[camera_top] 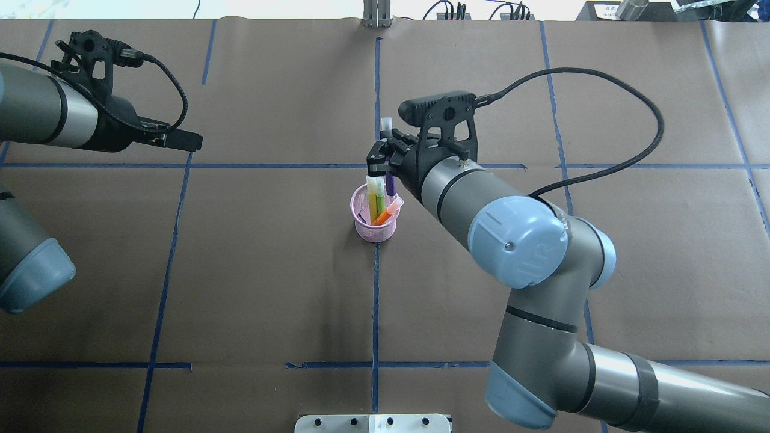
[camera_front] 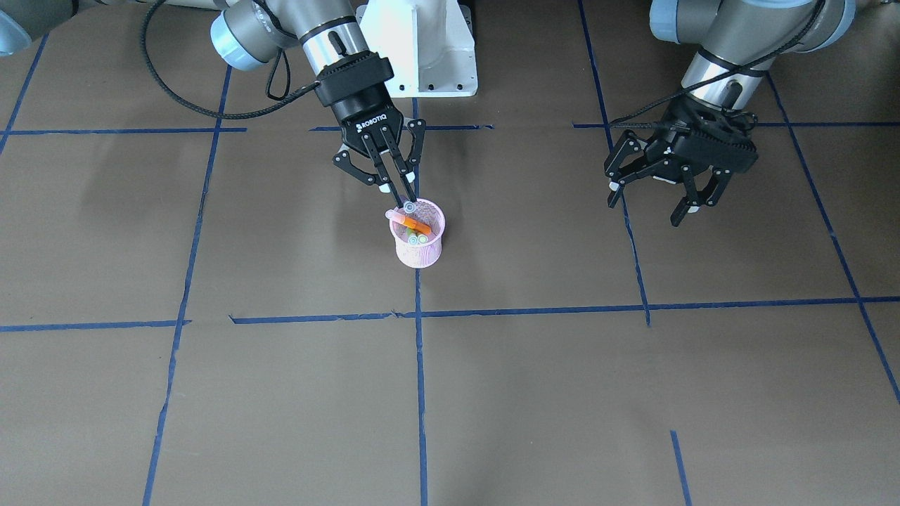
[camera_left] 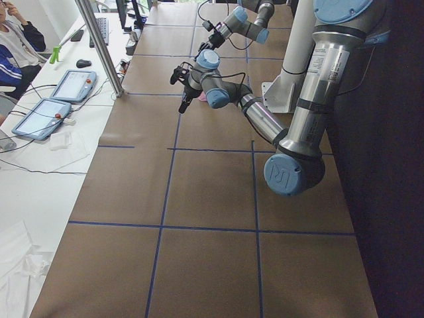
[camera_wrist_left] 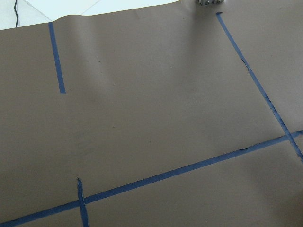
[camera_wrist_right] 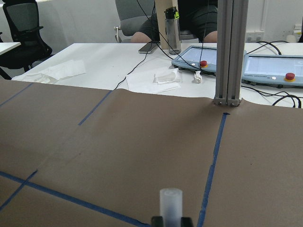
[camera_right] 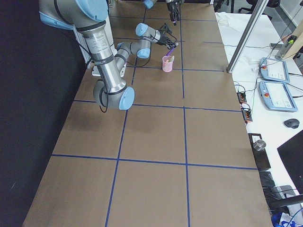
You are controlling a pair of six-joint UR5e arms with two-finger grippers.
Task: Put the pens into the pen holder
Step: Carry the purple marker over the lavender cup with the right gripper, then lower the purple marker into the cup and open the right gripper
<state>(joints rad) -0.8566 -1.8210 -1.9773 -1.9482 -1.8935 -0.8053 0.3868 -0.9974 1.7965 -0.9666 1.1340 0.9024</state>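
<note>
The pink mesh pen holder (camera_front: 420,253) (camera_top: 373,231) stands near the table's middle on a blue tape line. It holds a yellow pen, a green pen (camera_top: 377,201) and an orange pen (camera_top: 385,215) leaning across the rim. My right gripper (camera_front: 401,197) hangs just over the cup's far rim, shut on a purple pen (camera_top: 391,183). That pen is upright with its lower end at the rim, and its pale cap (camera_wrist_right: 170,203) sticks up between the fingers. My left gripper (camera_front: 650,204) hovers open and empty well off to the side.
The white robot base (camera_front: 422,49) stands behind the cup. Blue tape lines (camera_front: 422,393) grid the brown table cover. An aluminium post (camera_wrist_right: 231,52), control tablets (camera_right: 274,71) and cables lie beyond the far edge, where a person sits.
</note>
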